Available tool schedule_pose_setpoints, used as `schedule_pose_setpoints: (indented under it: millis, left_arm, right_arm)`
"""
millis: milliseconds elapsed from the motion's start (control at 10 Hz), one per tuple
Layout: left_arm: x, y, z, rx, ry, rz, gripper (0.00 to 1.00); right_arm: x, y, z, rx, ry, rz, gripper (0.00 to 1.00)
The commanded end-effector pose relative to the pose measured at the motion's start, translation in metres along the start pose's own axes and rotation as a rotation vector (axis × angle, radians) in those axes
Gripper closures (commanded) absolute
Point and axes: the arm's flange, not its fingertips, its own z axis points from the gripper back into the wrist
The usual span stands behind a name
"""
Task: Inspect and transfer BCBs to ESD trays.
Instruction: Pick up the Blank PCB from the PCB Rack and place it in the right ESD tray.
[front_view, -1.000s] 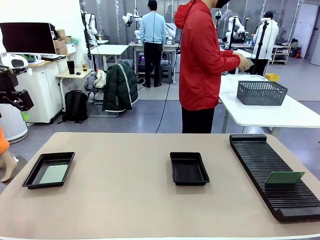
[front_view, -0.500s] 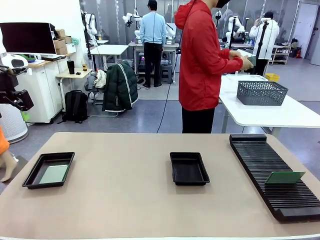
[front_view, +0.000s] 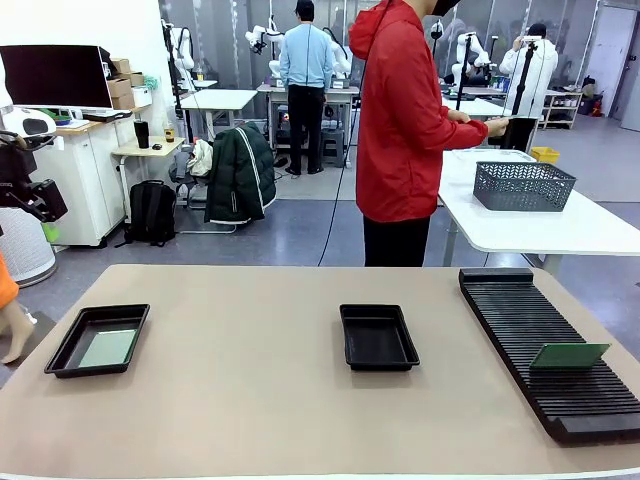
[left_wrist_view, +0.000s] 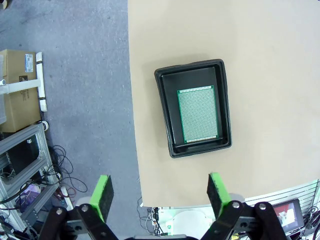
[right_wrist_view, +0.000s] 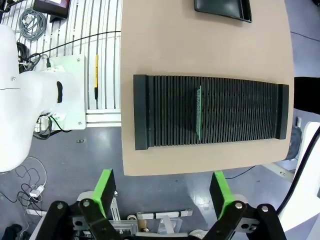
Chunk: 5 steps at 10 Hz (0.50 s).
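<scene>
**BCB 1 (front_view: 107, 347) flat in left tray (front_view: 64, 350); BCB 2 (front_view: 568, 355) on edge in rack (front_view: 510, 310)**

Layout, as you see it from the front: the left tray sits near the left end of the counter (front_view: 250, 390). The middle tray (front_view: 378, 342) sits about centre. The rack runs along the right side, from far edge to near edge. All three are well apart.

BCB 1: lies flat on the floor of the left tray, inside the rim. In your left wrist view the board (left_wrist_view: 198, 114) sits closer to one long wall of the tray (left_wrist_view: 165, 115), with a strip of bare black floor along the other.

BCB 2: stands in a slot toward the near end of the rack, long edge down. From the right wrist it reads edge-on as a thin green line (right_wrist_view: 198, 112) across part of the rack (right_wrist_view: 240, 112).

Middle tray: bare black floor; one end of it shows at the top of the right wrist view (right_wrist_view: 222, 7).

Left gripper (left_wrist_view: 159, 182): high over the counter's near left corner, left tray ahead of it, jaws wide, holding nothing.

Right gripper (right_wrist_view: 161, 180): high over the counter's edge beside the rack, jaws wide, holding nothing.

Person (front_view: 400, 130): red jacket, standing beyond the far side, turned toward a white side table carrying a grey basket (front_view: 522, 185), one hand (front_view: 497, 125) out over it.
</scene>
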Motion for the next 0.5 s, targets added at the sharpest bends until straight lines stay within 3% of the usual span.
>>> schedule_pose_setpoints:
  millis: [0,400]
  left_arm:
    - [0.0,0.0,0.0,0.0,0.0,0.001,0.0]
    - [0.0,0.0,0.0,0.0,0.0,0.001,0.0]
  right_arm:
    - [0.001,0.0,0.0,0.001,0.002,0.003,0.0]
    - [-0.002,-0.005,-0.04,-0.042,0.019,0.048,0.0]
